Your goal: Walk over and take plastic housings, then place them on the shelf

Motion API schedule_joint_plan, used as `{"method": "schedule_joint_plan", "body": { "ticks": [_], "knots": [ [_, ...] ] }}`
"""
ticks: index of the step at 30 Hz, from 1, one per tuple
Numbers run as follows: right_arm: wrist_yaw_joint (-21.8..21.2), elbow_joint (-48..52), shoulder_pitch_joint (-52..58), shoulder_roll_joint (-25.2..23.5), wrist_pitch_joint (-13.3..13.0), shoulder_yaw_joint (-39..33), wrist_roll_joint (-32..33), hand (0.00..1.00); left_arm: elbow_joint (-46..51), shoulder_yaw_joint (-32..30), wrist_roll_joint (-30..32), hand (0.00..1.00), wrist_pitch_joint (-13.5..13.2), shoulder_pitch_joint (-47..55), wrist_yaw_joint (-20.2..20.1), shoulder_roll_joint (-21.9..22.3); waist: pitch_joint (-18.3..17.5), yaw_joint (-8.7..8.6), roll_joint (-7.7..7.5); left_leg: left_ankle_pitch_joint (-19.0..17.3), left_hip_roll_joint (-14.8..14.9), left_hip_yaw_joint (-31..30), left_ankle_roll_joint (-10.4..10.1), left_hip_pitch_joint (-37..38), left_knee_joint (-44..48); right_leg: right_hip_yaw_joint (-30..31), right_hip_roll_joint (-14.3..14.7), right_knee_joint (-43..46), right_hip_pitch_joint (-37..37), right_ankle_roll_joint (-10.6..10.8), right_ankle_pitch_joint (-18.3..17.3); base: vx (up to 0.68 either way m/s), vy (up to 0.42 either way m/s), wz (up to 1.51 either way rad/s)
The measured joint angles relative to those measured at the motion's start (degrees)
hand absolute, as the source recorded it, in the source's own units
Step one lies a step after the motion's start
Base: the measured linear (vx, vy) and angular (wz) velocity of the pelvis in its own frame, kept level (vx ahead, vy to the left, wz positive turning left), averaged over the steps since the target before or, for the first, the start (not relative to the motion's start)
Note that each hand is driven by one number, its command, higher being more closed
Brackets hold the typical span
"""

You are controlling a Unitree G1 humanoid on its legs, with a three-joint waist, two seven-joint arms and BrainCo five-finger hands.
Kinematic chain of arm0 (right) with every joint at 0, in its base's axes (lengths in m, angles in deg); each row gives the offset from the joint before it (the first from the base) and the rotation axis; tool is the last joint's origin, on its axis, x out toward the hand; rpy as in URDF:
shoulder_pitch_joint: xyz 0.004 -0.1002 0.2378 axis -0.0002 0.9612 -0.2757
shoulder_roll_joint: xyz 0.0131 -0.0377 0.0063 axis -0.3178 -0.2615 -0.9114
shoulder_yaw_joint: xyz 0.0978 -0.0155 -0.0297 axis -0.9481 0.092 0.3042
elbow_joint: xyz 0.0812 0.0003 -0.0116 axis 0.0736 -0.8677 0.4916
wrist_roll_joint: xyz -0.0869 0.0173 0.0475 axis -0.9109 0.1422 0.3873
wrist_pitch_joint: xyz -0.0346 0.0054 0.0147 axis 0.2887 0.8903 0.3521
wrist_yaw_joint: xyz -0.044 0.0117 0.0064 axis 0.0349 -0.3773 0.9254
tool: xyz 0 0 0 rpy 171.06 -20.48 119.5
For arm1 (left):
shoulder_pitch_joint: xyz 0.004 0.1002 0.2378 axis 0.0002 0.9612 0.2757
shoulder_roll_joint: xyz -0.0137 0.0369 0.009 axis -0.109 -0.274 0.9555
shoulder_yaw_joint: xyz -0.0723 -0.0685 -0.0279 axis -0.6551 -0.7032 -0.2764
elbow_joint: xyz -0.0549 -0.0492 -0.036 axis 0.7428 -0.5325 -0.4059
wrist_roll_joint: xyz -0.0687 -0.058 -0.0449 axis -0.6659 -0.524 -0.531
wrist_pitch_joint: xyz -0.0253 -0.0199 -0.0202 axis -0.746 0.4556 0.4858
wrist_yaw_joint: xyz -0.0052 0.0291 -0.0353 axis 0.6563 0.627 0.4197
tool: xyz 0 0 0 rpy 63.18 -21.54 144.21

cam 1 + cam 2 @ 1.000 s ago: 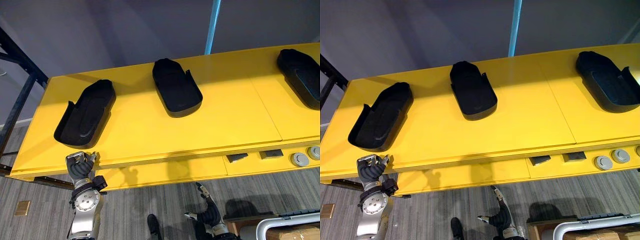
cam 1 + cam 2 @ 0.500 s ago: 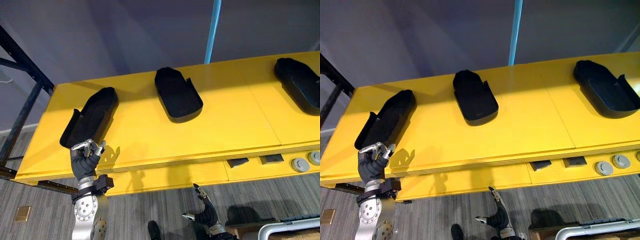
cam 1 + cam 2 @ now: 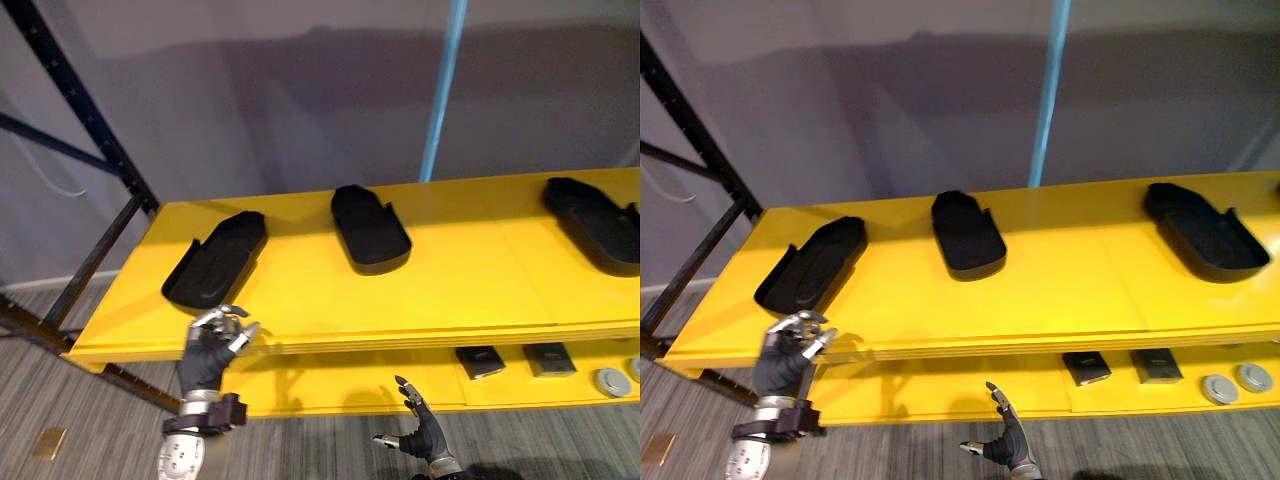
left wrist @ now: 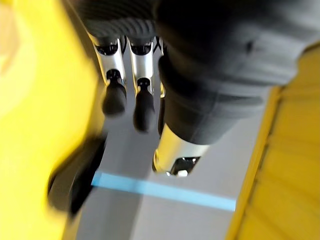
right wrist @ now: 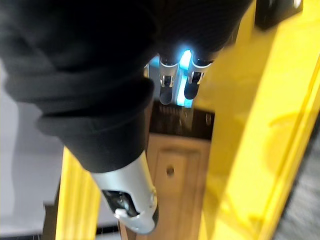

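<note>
On shelf [image 3: 470,280]: left housing [image 3: 215,262], middle housing [image 3: 370,228] and right housing [image 3: 595,222] are lying apart.
Left hand [image 3: 210,350]: hovering at front edge by left housing, loosely open, empty.
Right hand [image 3: 422,436]: hanging below front edge, spread, empty.

Matt black plastic housings [image 3: 215,272] on a smooth, glossy yellow shelf [image 3: 480,290] — grey floor [image 3: 320,450] looks ribbed.

Matte black plastic housings [image 3: 215,272] sit beyond the silver, dark-tipped fingers [image 3: 225,318] on a bright yellow shelf [image 3: 480,290]; farther off, a light-blue pole [image 3: 441,100], grey wall [image 3: 280,120]; below, grey streaked floor [image 3: 300,445].
</note>
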Motion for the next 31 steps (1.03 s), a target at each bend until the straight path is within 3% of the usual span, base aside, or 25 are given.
{"method": "schedule_joint_plan", "body": {
  "ticks": [2, 4, 5, 7, 8, 10, 13, 15, 16, 17, 19, 20, 21, 22, 23, 24, 26, 27, 28, 29, 30, 31],
  "knots": [
    [0.4, 0.9, 0.1, 0.0, -0.1, -1.3, 0.4, 0.0, -2.0, 1.8, 2.3, 0.0, 0.2, -0.5, 0.3, 0.6, -1.1, -0.67, -0.92, -1.9, 1.3, 3.2, -0.5, 1.0, 2.3, 4.0, 1.1, 0.0, -0.2, -0.2, 0.2, -0.03, -0.028, -1.09],
    [0.8, 3.0, 0.2, 0.3, -0.2, -2.8, 2.2, 0.0, -3.6, 1.7, 5.1, 0.0, 0.4, -0.8, 1.1, 1.6, -1.3, -0.7, -2.14, -6.8, 3.1, 3.6, -1.7, 0.3, 10.2, 8.8, 2.5, 0.1, -0.2, -1.4, 1.6, -0.01, -0.031, -1.25],
    [1.1, 3.9, 0.2, 0.7, -0.5, -3.5, 2.3, 0.0, -3.9, 1.5, 5.7, 0.0, 0.4, -0.5, 1.7, 2.2, -1.4, -0.39, -2.13, -9.8, 3.9, 0.5, -1.2, -0.4, 14.6, 11.4, 3.5, 0.1, -0.2, -1.6, 2.0, 0.01, 0.026, -1.7],
    [2.0, 5.4, -1.2, 3.4, -1.2, -7.3, 2.9, 0.0, -4.5, 1.3, 8.8, 0.0, 0.6, -0.4, 3.8, 4.3, -2.0, 0.24, -1.02, -17.8, 5.4, -14.2, -1.6, -1.3, 23.4, 19.8, 7.6, 1.2, -1.1, -1.7, 2.6, 0.02, 0.109, -2.07],
    [2.2, 5.3, -1.8, 4.1, -1.3, -8.4, 3.1, 0.0, -4.6, 1.0, 9.2, 0.0, 0.6, -0.5, 4.2, 4.8, -2.1, 0.13, -0.8, -18.9, 5.1, -18.0, -2.1, -1.2, 24.7, 21.7, 8.3, 2.0, -1.5, -1.6, 2.5, 0.01, 0.182, -1.93],
    [3.3, 4.6, -4.0, 6.0, -1.3, -12.2, 4.2, 0.0, -5.2, -1.1, 10.1, 0.0, 0.6, -0.8, 5.7, 6.5, -2.3, 0.58, -0.4, -22.4, 2.9, -29.5, -3.0, -0.1, 27.0, 29.3, 10.5, 6.3, -4.3, -0.2, 1.8, 0.0, 0.215, -1.88],
    [4.4, 4.7, -3.6, 8.1, -1.2, -15.2, 4.6, 0.0, -6.1, -3.3, 12.3, 0.0, 0.6, -2.6, 8.1, 7.2, -1.2, 0.04, -0.2, -27.5, -1.1, -37.4, -4.2, 0.3, 28.9, 37.6, 12.0, 12.3, -9.5, 3.4, -0.1, -0.07, 0.294, -1.42],
    [4.4, 5.1, -1.5, 6.5, -1.1, -16.3, 4.6, 0.0, -6.7, -3.2, 12.3, 0.0, 0.5, -4.3, 8.4, 7.4, -0.7, -0.67, -0.45, -30.1, -1.7, -35.5, -2.7, 0.7, 28.2, 40.0, 11.7, 12.3, -10.6, 5.0, 0.2, -0.11, 0.281, -0.82],
    [4.5, 5.6, -0.3, 3.5, -1.0, -16.5, 5.0, 0.0, -7.2, -3.0, 12.3, 0.0, 0.5, -5.7, 9.2, 7.3, 0.2, -0.41, -2.04, -30.2, -3.0, -32.4, -2.3, 0.8, 28.7, 43.1, 10.6, 10.5, -10.5, 6.3, 1.8, -0.19, 0.315, -1.16],
    [4.6, 7.8, 2.0, 0.4, -1.1, -15.9, 5.0, 0.0, -7.7, -3.1, 12.9, 0.0, 0.5, -6.5, 10.3, 7.4, 0.7, -0.36, -2.75, -30.2, -3.6, -29.3, -1.1, 0.0, 29.8, 44.8, 8.9, 6.4, -10.5, 6.6, 5.5, -0.28, 0.361, -1.49],
    [4.6, 8.2, 3.4, -2.5, -1.0, -15.4, 5.0, 0.0, -7.8, -3.1, 13.6, 0.0, 0.5, -6.9, 11.4, 7.6, 0.8, 0.57, -3.48, -29.4, -3.0, -23.4, 0.6, -0.8, 29.1, 39.0, 7.8, 1.1, -12.2, 4.2, 13.6, -0.26, 0.243, -1.62],
    [4.8, 8.1, 3.6, -3.6, -0.8, -15.6, 5.0, 0.0, -8.0, -3.2, 13.9, 0.0, 0.6, -7.4, 11.8, 7.9, 1.1, 0.92, -3.43, -27.2, -2.0, -19.0, 1.5, -1.5, 26.7, 26.9, 5.6, -3.5, -12.6, 1.1, 18.0, -0.23, 0.155, -1.88],
    [5.1, 7.0, 3.3, -3.8, -0.7, -16.3, 5.0, 0.0, -9.2, -3.1, 14.8, 0.0, 0.7, -8.8, 12.2, 8.3, 1.2, 1.14, -4.55, -24.8, -1.9, -15.0, 1.8, -0.9, 23.3, 14.9, 3.8, 2.2, -14.0, 0.4, 12.6, -0.21, 0.13, -1.79],
    [5.3, 6.2, 2.7, -3.7, -0.5, -16.8, 5.0, 0.0, -9.9, -3.1, 14.9, 0.0, 0.7, -9.5, 12.7, 8.7, 1.5, 1.17, -4.53, -23.5, -1.7, -13.0, 2.0, -0.2, 21.5, 11.9, 3.4, 5.2, -14.7, -0.5, 10.5, -0.2, 0.095, -1.57],
    [5.6, 4.0, 2.0, -3.8, -0.5, -18.7, 5.0, 0.0, -10.8, -3.2, 15.0, 0.0, 0.9, -10.4, 13.5, 9.5, 2.2, 0.59, -4.19, -21.6, -1.1, -9.9, 2.1, 1.6, 18.9, 8.9, 2.8, 11.9, -14.0, -1.0, 4.5, -0.15, 0.024, -1.12],
    [5.7, 2.7, 1.8, -3.8, -0.5, -19.6, 4.9, 0.0, -10.8, -3.4, 15.0, 0.0, 0.9, -10.6, 13.6, 9.8, 2.2, 0.7, -4.23, -21.2, -0.9, -8.7, 1.7, 2.1, 18.5, 7.9, 2.6, 14.4, -13.9, -1.4, 2.3, -0.15, -0.031, -1.15],
    [6.2, -0.5, 1.0, -3.4, 0.1, -21.7, 4.7, 0.0, -11.1, -4.8, 15.0, 0.0, 0.9, -11.3, 14.0, 10.6, 2.7, -0.3, -5.5, -21.8, -1.4, -6.4, 0.7, 2.9, 18.9, 4.4, 1.8, 11.6, -12.0, -1.4, 0.8, -0.1, -0.02, -0.76],
    [6.9, -2.5, -0.8, -2.8, 0.9, -22.2, 4.7, 0.0, -11.8, -6.1, 14.9, 0.0, 1.3, -11.5, 14.3, 11.1, 2.1, -0.63, -5.12, -21.5, -3.4, -6.4, 1.1, 2.8, 17.9, 4.2, 1.8, 1.5, -8.8, -0.2, 3.4, -0.09, 0.114, -1.1],
    [7.3, -2.4, -2.0, -1.0, 1.0, -23.3, 4.8, 0.0, -11.3, -7.6, 14.9, 0.0, 1.3, -11.6, 14.3, 12.6, 1.4, 0.35, -1.66, -20.6, -2.2, -5.4, 4.0, 2.8, 13.5, -0.3, 3.1, 0.1, -9.0, -2.0, -0.1, -0.1, 0.164, -1.33],
    [7.4, -3.4, -3.2, -1.2, 0.9, -23.6, 4.8, 0.0, -11.3, -8.5, 14.9, 0.0, 0.9, -11.7, 14.4, 12.5, 1.8, 1.04, -1.74, -19.1, -1.2, -4.1, 4.5, 2.9, 13.3, -1.5, 2.8, 6.7, -10.9, -3.4, -0.6, -0.1, 0.071, -1.17],
    [7.3, -5.1, -3.3, -2.1, 1.0, -24.5, 4.9, 0.0, -13.0, -9.8, 14.9, 0.0, 1.1, -12.0, 14.4, 11.3, 1.9, 0.56, -3.72, -19.1, -0.9, -3.1, 4.5, 3.9, 13.1, -2.8, -0.3, 16.0, -9.8, -1.9, -2.1, -0.07, -0.035, -0.5],
    [7.3, -5.4, -2.6, -2.4, 1.0, -25.0, 4.9, 0.0, -13.3, -9.8, 14.9, 0.0, 1.3, -11.4, 14.4, 10.9, 1.7, 0.65, -4.33, -19.1, -1.0, -3.1, 4.2, 4.2, 13.0, -3.2, -1.5, 15.8, -7.7, -1.2, -2.6, -0.04, -0.076, -0.17]
  ]
}}
